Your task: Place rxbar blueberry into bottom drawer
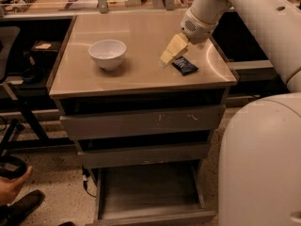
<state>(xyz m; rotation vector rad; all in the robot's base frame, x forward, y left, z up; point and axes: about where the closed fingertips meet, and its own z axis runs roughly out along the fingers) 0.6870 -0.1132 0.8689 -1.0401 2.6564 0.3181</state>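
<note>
The gripper (168, 55) is pointing down at the cabinet top (141, 76), just left of the rxbar blueberry (184, 65). I cannot tell if the claw is wide or narrow. The bar is lying flat near the right edge. The bottom drawer (155, 216) is sitting pulled out. A white bowl (107, 53) is sitting farther left.

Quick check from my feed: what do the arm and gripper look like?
The arm is smooth, glossy white, built of thick rounded tubes, with no loose cables showing. Its wrist carries a small dark dotted patch. The gripper, above the cabinet top right beside the rxbar blueberry, is pale yellow and wedge-shaped.
</note>
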